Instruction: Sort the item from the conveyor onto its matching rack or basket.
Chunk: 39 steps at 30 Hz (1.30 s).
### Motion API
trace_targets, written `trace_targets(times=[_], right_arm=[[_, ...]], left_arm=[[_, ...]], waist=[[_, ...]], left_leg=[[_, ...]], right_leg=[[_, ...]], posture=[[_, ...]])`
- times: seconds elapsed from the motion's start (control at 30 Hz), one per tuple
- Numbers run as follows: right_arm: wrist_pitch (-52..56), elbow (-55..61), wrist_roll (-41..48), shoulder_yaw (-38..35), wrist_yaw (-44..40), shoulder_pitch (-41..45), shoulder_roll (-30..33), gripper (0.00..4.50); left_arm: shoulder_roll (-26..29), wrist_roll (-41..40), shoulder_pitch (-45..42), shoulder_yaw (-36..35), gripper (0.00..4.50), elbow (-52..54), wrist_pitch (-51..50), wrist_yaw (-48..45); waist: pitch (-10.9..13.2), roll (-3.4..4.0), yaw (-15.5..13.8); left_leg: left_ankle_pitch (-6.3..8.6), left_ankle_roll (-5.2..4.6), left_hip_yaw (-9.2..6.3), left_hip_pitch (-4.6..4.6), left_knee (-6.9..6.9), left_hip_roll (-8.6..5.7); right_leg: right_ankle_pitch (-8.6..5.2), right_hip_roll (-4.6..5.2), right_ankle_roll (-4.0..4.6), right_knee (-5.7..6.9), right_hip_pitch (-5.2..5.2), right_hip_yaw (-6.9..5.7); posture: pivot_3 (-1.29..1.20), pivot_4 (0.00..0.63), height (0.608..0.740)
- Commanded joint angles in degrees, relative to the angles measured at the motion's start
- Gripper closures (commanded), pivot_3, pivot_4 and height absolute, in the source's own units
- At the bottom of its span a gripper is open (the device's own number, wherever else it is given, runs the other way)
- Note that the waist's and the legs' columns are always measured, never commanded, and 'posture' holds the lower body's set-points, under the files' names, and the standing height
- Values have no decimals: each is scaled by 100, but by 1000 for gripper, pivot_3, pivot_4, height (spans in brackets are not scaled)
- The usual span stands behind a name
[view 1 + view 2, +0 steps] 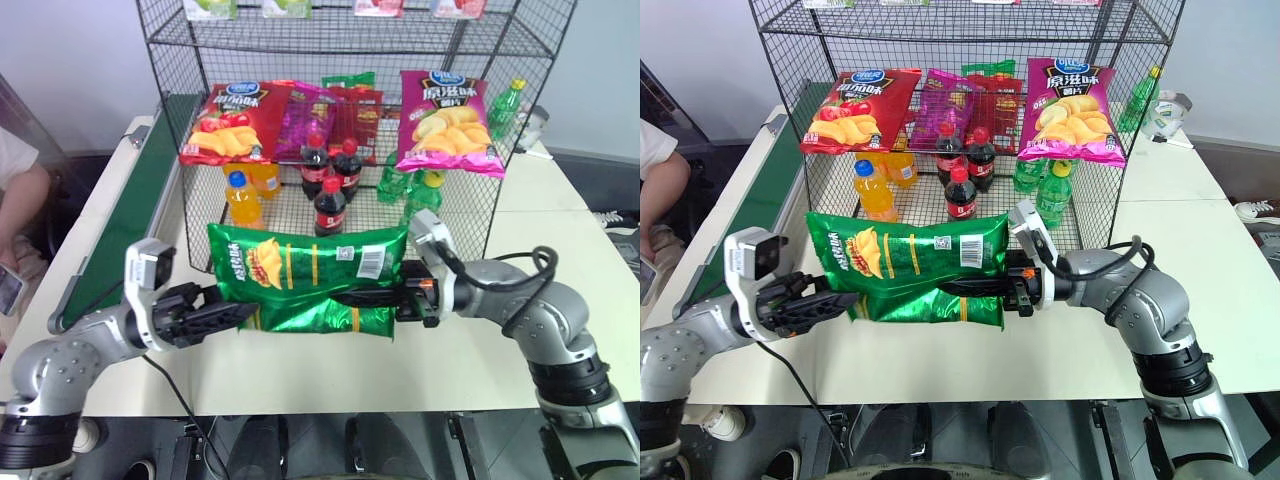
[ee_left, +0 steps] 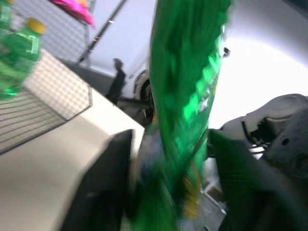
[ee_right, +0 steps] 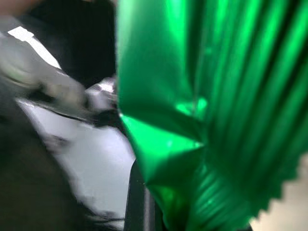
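Hanging mid-air between both grippers, clear of the counter (image 1: 300,385): green chip bag (image 1: 305,275), stretched sideways in front of the black wire rack (image 1: 350,110).

Clamped on the bag's 3 o'clock edge, right gripper (image 1: 405,297), fingers pressed tight on the foil. Spread apart at the bag's 9 o'clock edge, left gripper (image 1: 225,312), black fingers (image 2: 103,192) flanking the foil without pinching it. Lying well off at 9 o'clock, dark green conveyor (image 1: 130,215) along the counter's edge. Resting on the rack's shelf at 12 o'clock, red chip bag (image 1: 232,122) and magenta chip bag (image 1: 447,122); below them cola bottles (image 1: 330,185), orange bottles (image 1: 245,195), green bottles (image 1: 415,190). Showing beyond the conveyor, a person's arm (image 1: 20,195).
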State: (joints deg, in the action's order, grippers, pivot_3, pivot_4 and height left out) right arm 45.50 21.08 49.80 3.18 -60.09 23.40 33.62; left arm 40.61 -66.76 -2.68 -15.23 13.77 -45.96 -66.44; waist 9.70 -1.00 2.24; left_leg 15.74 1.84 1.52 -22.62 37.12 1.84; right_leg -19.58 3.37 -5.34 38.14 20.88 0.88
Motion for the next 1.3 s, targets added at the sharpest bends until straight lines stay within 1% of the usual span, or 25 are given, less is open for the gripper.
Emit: trace_targets(times=[0.03,0.1,0.13,0.2,0.23,0.3,0.33,0.4,0.43,0.57,0.63,0.7,0.77,0.83,1.0,1.07,1.17,1.3], right_arm=[[-1406,504,-1091,-190,142,169,130,4500],[-2443,649,-2008,7,-13,281,345,4500],[-2721,697,-2202,2,45,388,335,4500],[-3127,717,-2471,-117,412,770,158,4500],[-3340,662,-2657,-120,524,939,113,4500],[-4087,368,-3456,-27,764,1284,140,4500],[-4378,214,-3709,-18,884,1407,107,4500],[-5109,-185,-4499,74,1203,1564,180,4500],[-5415,-349,-4744,113,1286,1581,206,4500],[-5992,-1006,-6257,323,2063,1757,375,4500],[-6029,-1373,-7100,484,2580,1959,399,4500],[-5713,-1607,-7883,593,3056,2177,374,4500],[-5549,-1774,-8262,752,3243,2277,268,4500],[-5117,-1953,-8589,949,3306,2337,41,4500],[-4274,-2404,-8895,1080,3619,2517,-626,4500],[-3943,-2674,-8952,1096,3679,2612,-795,4500],[-3845,-2997,-9013,996,4024,2820,-777,4500],[-3605,-3191,-9066,1070,4168,2898,-781,4500]], left_arm=[[86,149,161,-517,57,-111,285,-74],[92,262,242,-716,57,-246,409,-56],[84,320,256,-811,57,-326,488,-28],[-137,832,135,-1000,57,-488,1255,147],[-213,931,53,-1064,57,-561,1437,228],[-341,1073,-109,-1165,57,-658,1715,362],[-378,1105,-159,-1183,57,-673,1775,397],[-454,1223,-254,-1191,57,-701,1948,492],[-478,1312,-289,-1159,57,-711,2028,522],[-524,1517,-339,-1022,57,-701,2165,544],[-607,1745,-360,-907,57,-650,2365,601],[-648,1843,-366,-831,57,-577,2408,659],[-682,1869,-347,-795,57,-466,2419,722],[-747,1913,-331,-811,57,-364,2492,815],[-769,2195,-269,-857,57,-177,2842,985],[-736,2242,-180,-848,57,-40,2891,1028],[-702,2365,-28,-850,57,198,2985,1135],[-722,2450,71,-808,57,362,3066,1259]], waist=[[0,0,-1],[1,1,-7],[1,1,-7],[1,1,3],[1,1,4],[1,1,-3],[-4,-6,-4],[-6,-11,-18],[-6,-11,-27],[-5,-12,-8],[-5,-10,5],[-5,-10,26],[-5,-10,31],[-5,-10,36],[-5,-10,30],[-5,-10,30],[-5,-10,15],[-5,-10,23]], left_leg=[[0,0,0,-1,0,0],[0,0,1,-2,0,-2],[0,0,1,-2,-1,-2],[0,0,2,-3,-1,-1],[0,1,2,-3,-1,-1],[-1,2,2,-2,0,0],[-1,2,2,-4,1,-1],[-1,2,2,-3,1,-2],[-1,2,3,-4,1,-3],[-1,2,9,-15,2,-6],[-3,4,10,-23,3,-5],[-7,9,11,-28,3,-5],[-10,15,12,-34,4,-4],[-12,18,11,-40,4,1],[-18,27,11,-49,6,2],[-19,29,11,-54,10,1],[-19,28,10,-59,14,-2],[-15,22,7,-61,15,-2]], right_leg=[[0,0,0,0,2,0],[0,2,0,0,4,0],[0,2,0,-1,3,-1],[0,2,0,0,7,0],[0,2,0,2,8,0],[0,1,0,4,8,-1],[1,2,0,5,9,-1],[1,3,-1,0,5,-2],[1,6,-1,-2,5,-2],[1,10,-1,0,17,0],[1,10,-1,7,29,1],[1,8,-1,12,38,3],[1,6,-1,20,49,6],[1,-1,-1,21,55,5],[1,-3,-1,22,62,7],[1,-2,-1,26,66,6],[1,3,-1,29,69,4],[1,4,-1,29,69,1]], posture=[[0,150,739],[0,150,739],[0,150,739],[0,150,739],[0,150,739],[0,150,739],[0,150,739],[0,150,739],[0,150,739],[0,150,739],[0,150,739],[0,150,739],[0,150,739],[0,150,739],[0,150,739],[0,150,739],[0,150,739],[0,150,739]])
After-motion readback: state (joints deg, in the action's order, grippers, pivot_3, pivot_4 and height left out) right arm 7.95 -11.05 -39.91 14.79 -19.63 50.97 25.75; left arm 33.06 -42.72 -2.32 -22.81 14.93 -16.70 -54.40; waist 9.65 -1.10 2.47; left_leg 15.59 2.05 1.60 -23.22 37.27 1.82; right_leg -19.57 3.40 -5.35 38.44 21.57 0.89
